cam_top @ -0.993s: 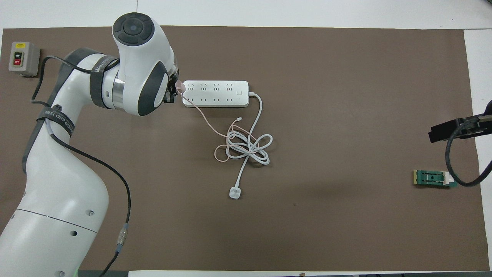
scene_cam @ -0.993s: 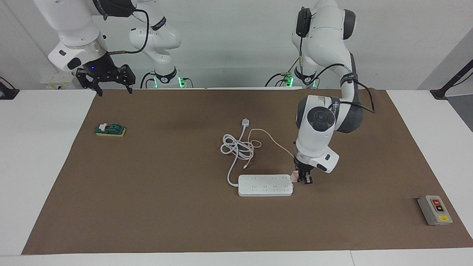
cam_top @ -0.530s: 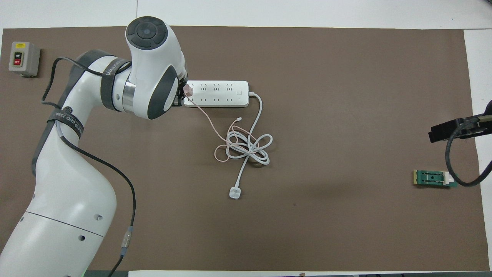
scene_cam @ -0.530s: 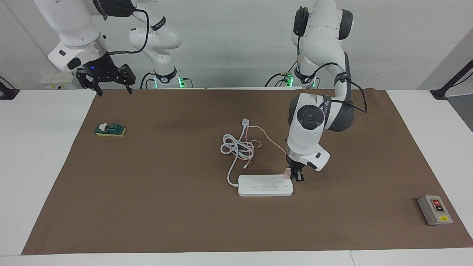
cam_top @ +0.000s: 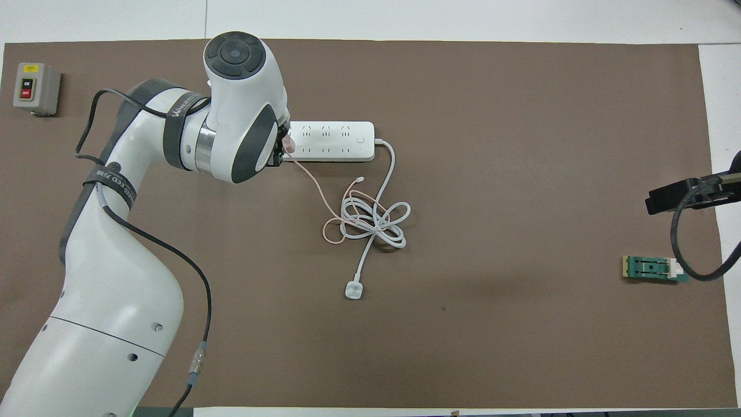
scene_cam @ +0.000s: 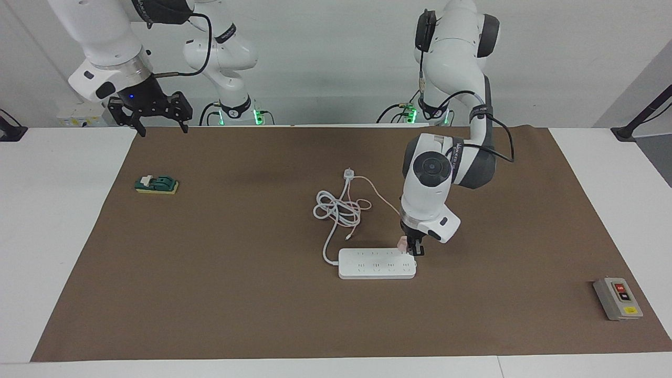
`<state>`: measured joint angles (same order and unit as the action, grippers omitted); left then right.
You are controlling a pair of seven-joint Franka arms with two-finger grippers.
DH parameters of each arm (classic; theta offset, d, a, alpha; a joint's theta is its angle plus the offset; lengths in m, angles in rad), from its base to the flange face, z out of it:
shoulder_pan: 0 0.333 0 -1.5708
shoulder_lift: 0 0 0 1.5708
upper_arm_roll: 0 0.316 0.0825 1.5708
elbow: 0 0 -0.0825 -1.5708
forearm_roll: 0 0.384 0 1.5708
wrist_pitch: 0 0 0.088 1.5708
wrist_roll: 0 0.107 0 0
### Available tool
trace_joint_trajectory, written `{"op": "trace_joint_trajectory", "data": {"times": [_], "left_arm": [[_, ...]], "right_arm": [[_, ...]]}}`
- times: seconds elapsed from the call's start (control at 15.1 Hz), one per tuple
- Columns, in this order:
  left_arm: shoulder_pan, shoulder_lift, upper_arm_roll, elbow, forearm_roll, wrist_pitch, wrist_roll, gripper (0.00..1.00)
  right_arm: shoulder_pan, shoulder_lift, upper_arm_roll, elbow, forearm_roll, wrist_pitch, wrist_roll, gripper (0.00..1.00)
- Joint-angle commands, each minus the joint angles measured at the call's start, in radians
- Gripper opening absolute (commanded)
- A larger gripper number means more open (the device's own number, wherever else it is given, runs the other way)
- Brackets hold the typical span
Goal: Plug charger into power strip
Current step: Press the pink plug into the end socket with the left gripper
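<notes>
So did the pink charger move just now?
Yes. The left gripper carried the charger from beside the power strip's end to over its end sockets.

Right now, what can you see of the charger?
The charger is a small pale-pink cube, plastic by its look, held in the shut left gripper over the power strip at its end toward the left arm. Its thin pink cable trails to the coiled cords nearer the robots. Prongs and seating are hidden.
</notes>
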<state>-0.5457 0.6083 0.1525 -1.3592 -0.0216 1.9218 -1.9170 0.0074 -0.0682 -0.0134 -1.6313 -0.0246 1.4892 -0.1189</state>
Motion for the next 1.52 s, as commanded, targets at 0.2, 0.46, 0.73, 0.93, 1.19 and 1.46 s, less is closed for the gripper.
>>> {"op": "trace_joint_trajectory", "data": {"times": [0.2,0.46,0.73,0.93,1.19,1.46], "left_arm": [[-0.003,0.021,0.007,-0.005,0.015,-0.017,0.013,0.00],[-0.002,0.031,0.007,-0.003,0.015,-0.015,0.012,0.00],[0.003,0.044,0.007,0.002,0.006,-0.018,0.010,0.00],[0.003,0.062,0.007,0.022,0.006,-0.027,0.009,0.00],[0.001,0.065,0.007,0.026,0.005,-0.027,0.009,0.00],[0.007,0.113,0.007,0.118,-0.011,-0.076,0.009,0.00]], "right_arm": [[-0.009,-0.016,0.009,-0.016,0.002,0.013,0.055,1.00],[-0.009,-0.016,0.009,-0.016,0.002,0.013,0.055,1.00],[-0.007,-0.016,0.009,-0.016,0.002,0.013,0.055,1.00],[-0.007,-0.016,0.009,-0.016,0.002,0.013,0.055,1.00],[-0.006,-0.016,0.010,-0.016,0.002,0.011,0.055,1.00],[-0.006,-0.016,0.009,-0.016,0.002,0.013,0.053,1.00]]}}
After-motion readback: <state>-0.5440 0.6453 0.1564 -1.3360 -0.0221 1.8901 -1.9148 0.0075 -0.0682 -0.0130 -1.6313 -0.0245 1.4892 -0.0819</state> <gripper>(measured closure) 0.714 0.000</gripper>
